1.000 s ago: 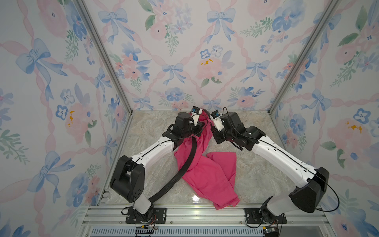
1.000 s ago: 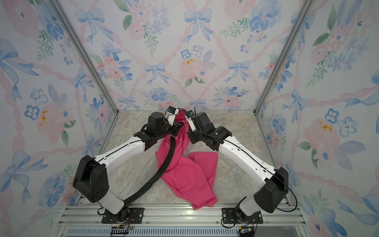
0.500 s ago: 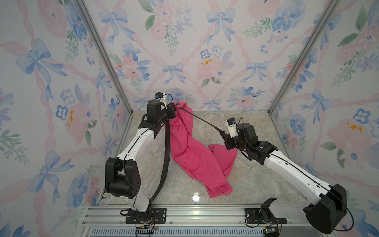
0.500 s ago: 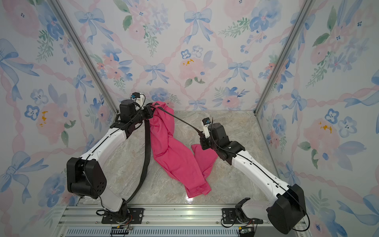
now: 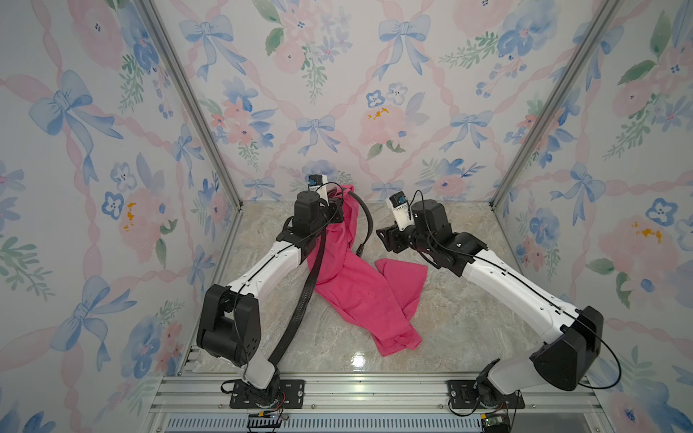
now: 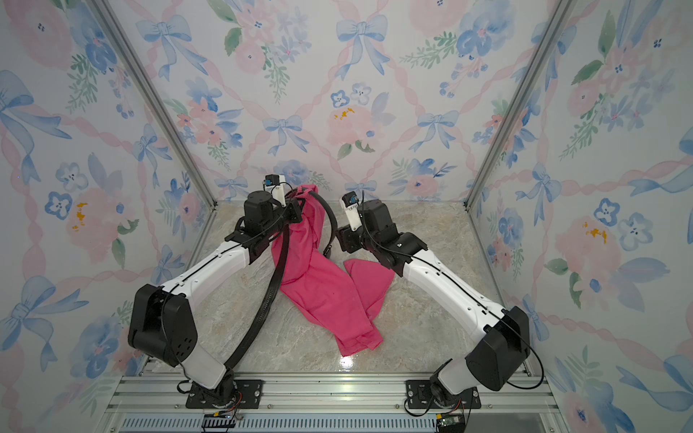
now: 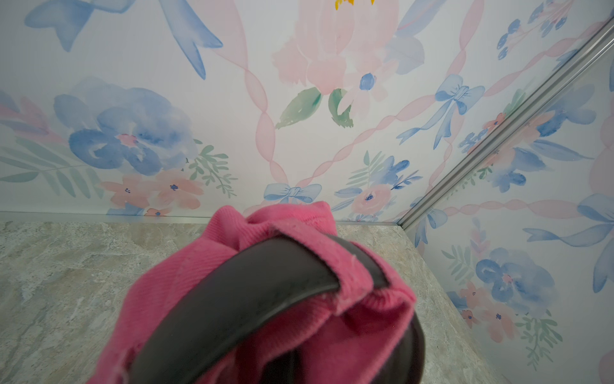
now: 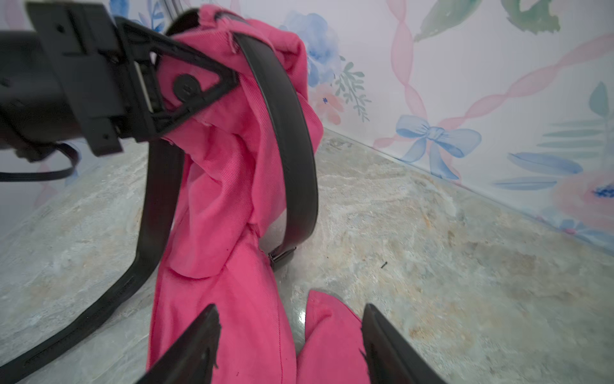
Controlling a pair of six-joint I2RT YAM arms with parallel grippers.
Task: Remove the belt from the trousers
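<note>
The hot-pink trousers (image 5: pixel 360 292) (image 6: pixel 322 292) hang by the waist from my left gripper (image 5: pixel 337 210) (image 6: pixel 298 210), legs trailing on the table. In the right wrist view the left gripper (image 8: pixel 216 83) is shut on the waistband beside the dark button. The black belt (image 5: pixel 300 311) (image 6: pixel 262 311) (image 8: pixel 292 149) still runs through the waistband (image 7: pixel 232 229). Its long end trails to the front left. Its buckle (image 5: pixel 361 250) (image 8: pixel 282 256) hangs slack near the tabletop. My right gripper (image 5: pixel 384 240) (image 6: pixel 341 240) (image 8: pixel 290 316) is open and empty, just right of the buckle.
The marble tabletop (image 5: pixel 450 322) is boxed in by floral walls at the back and both sides. An aluminium rail (image 5: pixel 337 390) carrying both arm bases runs along the front edge. Thin black cables loop off both wrists.
The right gripper has opened and let go of the belt's buckle end, which was pulled taut and now hangs slack. The left gripper has moved right with the trousers; the right has moved closer.
</note>
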